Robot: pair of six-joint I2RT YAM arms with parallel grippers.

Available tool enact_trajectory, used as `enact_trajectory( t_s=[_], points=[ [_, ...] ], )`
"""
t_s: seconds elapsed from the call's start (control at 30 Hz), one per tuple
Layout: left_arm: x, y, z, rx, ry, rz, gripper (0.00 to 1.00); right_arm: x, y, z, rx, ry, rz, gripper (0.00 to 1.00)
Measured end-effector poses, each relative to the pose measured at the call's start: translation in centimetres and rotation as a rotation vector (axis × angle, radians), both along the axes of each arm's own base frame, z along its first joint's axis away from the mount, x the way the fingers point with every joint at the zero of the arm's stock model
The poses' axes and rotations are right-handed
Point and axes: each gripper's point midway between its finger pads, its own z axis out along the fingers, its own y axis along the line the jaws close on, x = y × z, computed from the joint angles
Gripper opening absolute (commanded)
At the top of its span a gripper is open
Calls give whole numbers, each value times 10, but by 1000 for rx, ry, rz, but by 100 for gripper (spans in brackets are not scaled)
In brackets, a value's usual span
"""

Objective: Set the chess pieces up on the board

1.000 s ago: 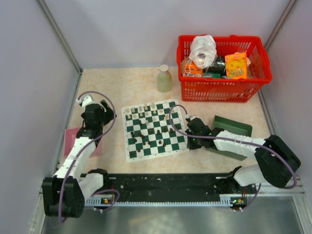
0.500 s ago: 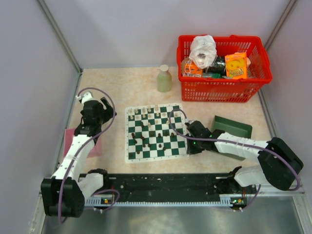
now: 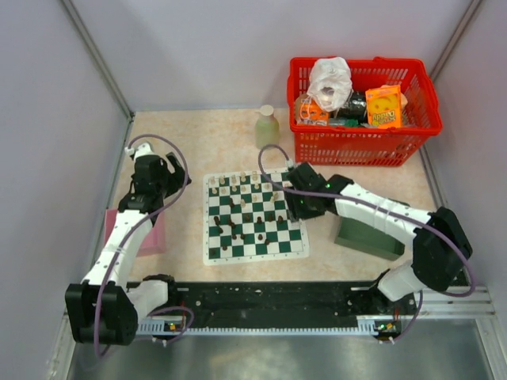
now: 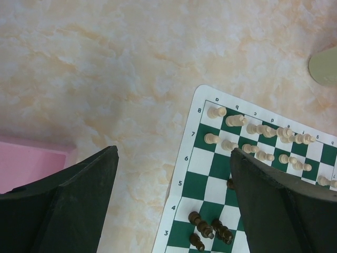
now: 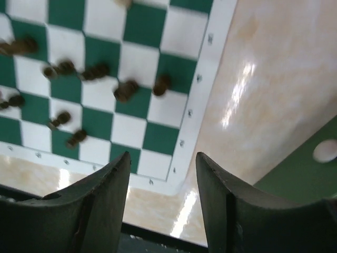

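Operator: Left side?
Inspector: Your left jaws stand wide apart and grip nothing. They hang over bare desk [image 4: 105,63] just left of the board [image 4: 202,184], whose far left corner lies beside the right finger [image 4: 279,211].
Operator: And the right?
Inspector: Your right jaws are partly parted and empty, above the board's right edge, with one corner showing in the gap. You have the dark chess pieces [image 5: 125,90] standing beyond the fingertips, none between them. The pale chess pieces [image 4: 236,120] line the far rows.
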Motion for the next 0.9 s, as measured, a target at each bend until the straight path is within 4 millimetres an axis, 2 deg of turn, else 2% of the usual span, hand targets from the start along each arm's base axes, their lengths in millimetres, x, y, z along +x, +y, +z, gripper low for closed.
enact_trajectory(
  t_s=[0.1,0.2,0.3,0.4,0.5,0.7,0.9],
  points=[
    [2,-1,3,3,5,-9,94,44,20,35,22,-96,-22,52],
    [4,-1,3,7,15,-16,94,93,34,56,46,-157,-68,51],
    [7,-1,2,9,34,-21,95,133,45,58,40,-181,-99,47],
    [8,0,2,15,49,-21,95,159,61,51,39,-186,-91,43],
    [8,2,2,20,51,-16,95,167,79,43,62,-164,-67,41],
    [8,3,1,20,55,-13,95,161,80,7,34,-65,-59,41],
    [8,4,-3,28,68,-18,95,154,82,5,36,-44,-44,40]
  ],
)
